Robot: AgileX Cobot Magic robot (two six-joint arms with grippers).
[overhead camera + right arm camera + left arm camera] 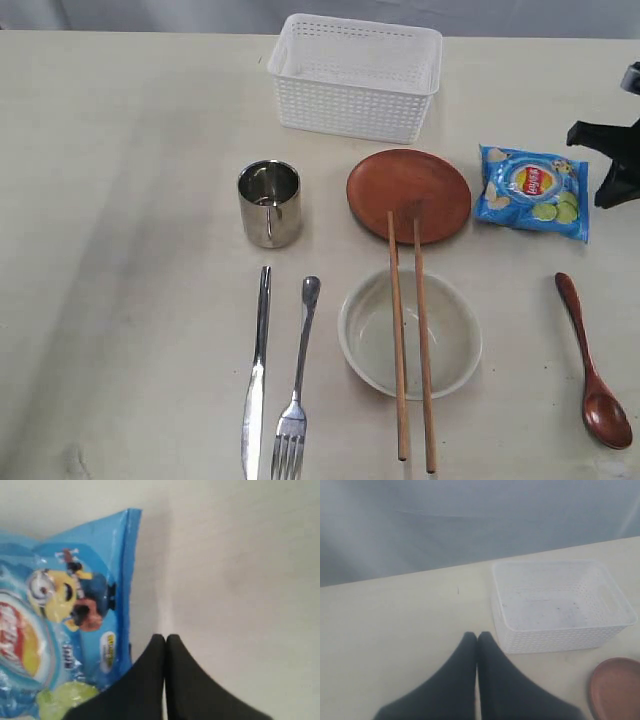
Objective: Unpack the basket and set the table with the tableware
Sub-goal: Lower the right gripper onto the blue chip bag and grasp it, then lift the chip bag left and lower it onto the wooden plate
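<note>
Exterior view: one cream table (pixel 120 300) is seen, carrying everything. One white perforated basket (pixel 350 105) is set at its far edge, its bare floor shown in the left wrist view. One brown plate (pixel 395 180), one off-white bowl (pixel 365 335), one blue chips bag (pixel 532 192) and one steel cup (pixel 269 205) are laid out nearer. Two chopsticks (pixel 398 340) are laid across the bowl, ends on the plate. One knife (pixel 257 380), one fork (pixel 297 390) and one wooden spoon (pixel 590 365) lie apart. The jaws of the left gripper (pixel 477 637) and right gripper (pixel 165 639) are clenched empty.
</note>
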